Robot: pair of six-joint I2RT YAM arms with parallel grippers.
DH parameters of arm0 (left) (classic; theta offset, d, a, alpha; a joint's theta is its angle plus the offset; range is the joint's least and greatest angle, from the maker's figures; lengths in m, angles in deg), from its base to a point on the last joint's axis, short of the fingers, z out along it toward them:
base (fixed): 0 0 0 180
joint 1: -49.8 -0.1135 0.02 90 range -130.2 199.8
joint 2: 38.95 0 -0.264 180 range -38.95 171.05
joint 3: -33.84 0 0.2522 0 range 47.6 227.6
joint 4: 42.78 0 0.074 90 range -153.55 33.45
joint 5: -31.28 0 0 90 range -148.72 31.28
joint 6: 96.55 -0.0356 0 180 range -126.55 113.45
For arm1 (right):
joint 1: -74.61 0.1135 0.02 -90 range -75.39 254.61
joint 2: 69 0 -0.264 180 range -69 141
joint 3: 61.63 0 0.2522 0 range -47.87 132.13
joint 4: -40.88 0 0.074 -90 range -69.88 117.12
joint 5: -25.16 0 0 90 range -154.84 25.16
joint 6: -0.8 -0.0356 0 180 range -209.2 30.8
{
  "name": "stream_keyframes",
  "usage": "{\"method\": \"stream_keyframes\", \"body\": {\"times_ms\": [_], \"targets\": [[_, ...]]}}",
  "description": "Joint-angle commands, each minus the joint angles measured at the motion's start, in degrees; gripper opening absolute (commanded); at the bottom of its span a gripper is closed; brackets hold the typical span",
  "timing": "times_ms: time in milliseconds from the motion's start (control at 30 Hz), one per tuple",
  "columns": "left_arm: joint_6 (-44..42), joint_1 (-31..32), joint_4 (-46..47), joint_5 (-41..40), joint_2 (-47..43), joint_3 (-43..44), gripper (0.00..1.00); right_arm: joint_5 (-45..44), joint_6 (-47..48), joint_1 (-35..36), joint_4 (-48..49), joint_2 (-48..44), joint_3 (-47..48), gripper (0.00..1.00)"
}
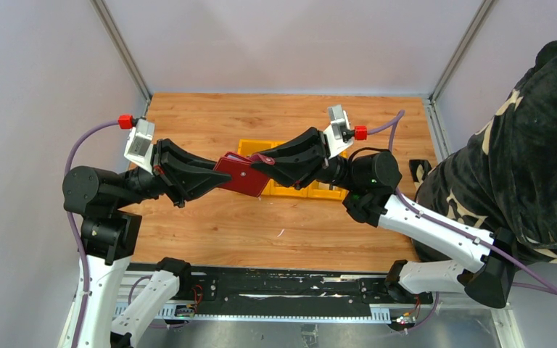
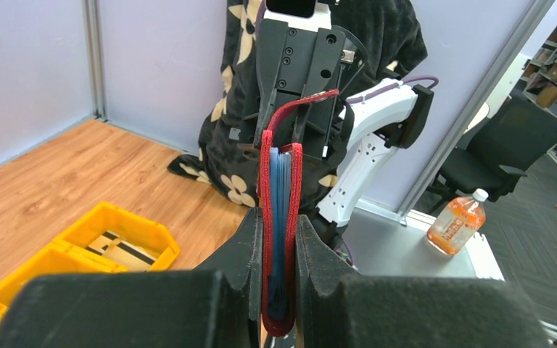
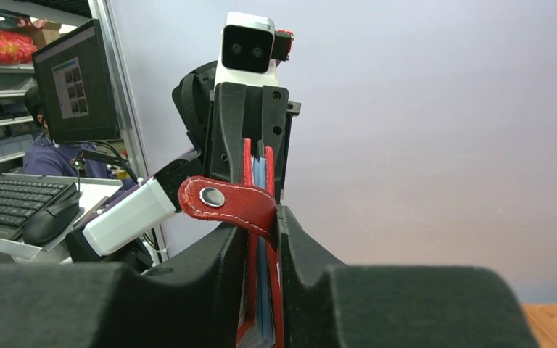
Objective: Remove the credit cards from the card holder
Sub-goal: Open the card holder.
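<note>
The left hand (image 1: 215, 176) and right hand (image 1: 268, 170) each pinch opposite ends of the folded card holder (image 1: 241, 176), held above the surface (image 1: 210, 232).

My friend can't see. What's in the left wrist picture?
A red card holder, seen edge-on, is clamped by the left gripper up close and the right gripper opposite. A yellow bin sits lower left on the wooden table.
</note>
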Motion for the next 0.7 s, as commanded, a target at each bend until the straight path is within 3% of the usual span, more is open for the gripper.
{"method": "stream_keyframes", "body": {"times_ms": [0, 167, 300, 367, 500, 600, 667], "targets": [[1.0, 0.0, 1.5, 1.6, -1.0, -0.2, 0.00, -4.2, -3.0, 0.2, 2.9, -0.4, 1.4, 0.21], [0.5, 0.0, 1.5, 1.6, -1.3, -0.5, 0.00, -7.2, -7.6, -0.1, -1.2, 0.0, 3.5, 0.07], [0.0, 0.0, 1.5, 1.8, -1.6, -1.1, 0.00, -6.2, -12.0, -0.7, -3.3, 0.6, 5.3, 0.01], [-0.2, 0.0, 1.5, 2.1, -1.7, -1.3, 0.00, -4.7, -13.4, -0.8, -2.9, 0.9, 5.8, 0.01], [-0.2, 0.0, 1.5, 2.3, -1.7, -0.9, 0.00, -3.5, -14.9, -0.8, 0.0, 1.5, 5.4, 0.22], [-0.2, 0.0, 1.5, 2.5, -1.6, -0.5, 0.00, -3.3, -15.7, -0.8, 0.8, 2.1, 5.4, 0.23], [-0.3, 0.0, 1.5, 2.6, -1.7, -0.6, 0.00, -3.0, -16.3, -0.8, 0.8, 2.5, 5.6, 0.14]]}}
